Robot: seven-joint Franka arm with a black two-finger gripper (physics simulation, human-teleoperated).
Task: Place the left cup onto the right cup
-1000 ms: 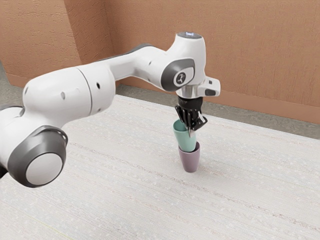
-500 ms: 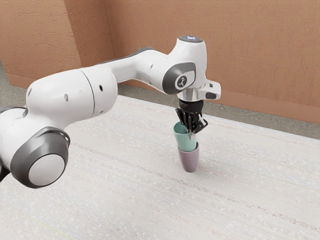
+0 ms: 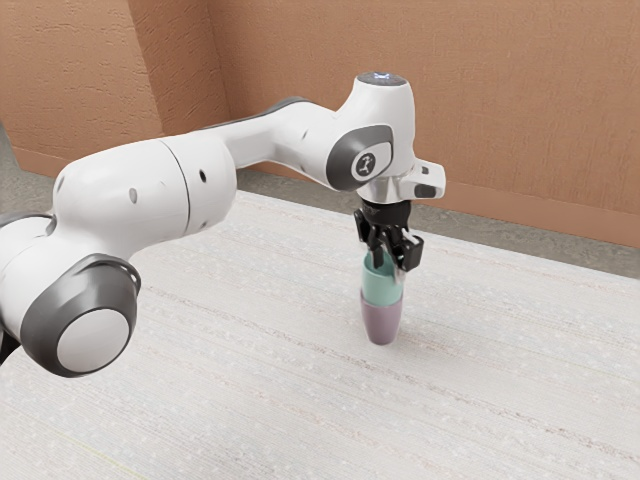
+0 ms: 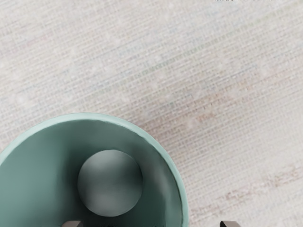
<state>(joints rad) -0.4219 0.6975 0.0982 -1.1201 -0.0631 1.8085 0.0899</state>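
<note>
Teal cup [image 3: 381,284] stood upright, nested in the purple cup [image 3: 380,322]; only the teal cup's upper part showed above the purple rim. The stack sat on the desk [image 3: 250,380], nearer its far edge than its near one, with bare woven surface on every side.

Gripper [image 3: 389,258] hung directly over the teal rim, pointing down. Fingers were spread apart, clamping nothing. In the wrist view, one dark fingertip [image 4: 228,223] lay outside the teal cup [image 4: 47,156] and the other inside it, the rim wall between them. The cup's round grey floor was visible.

Beyond the desk's far edge ran a grey floor strip [image 3: 560,240], then the brown wall [image 3: 500,90].
</note>
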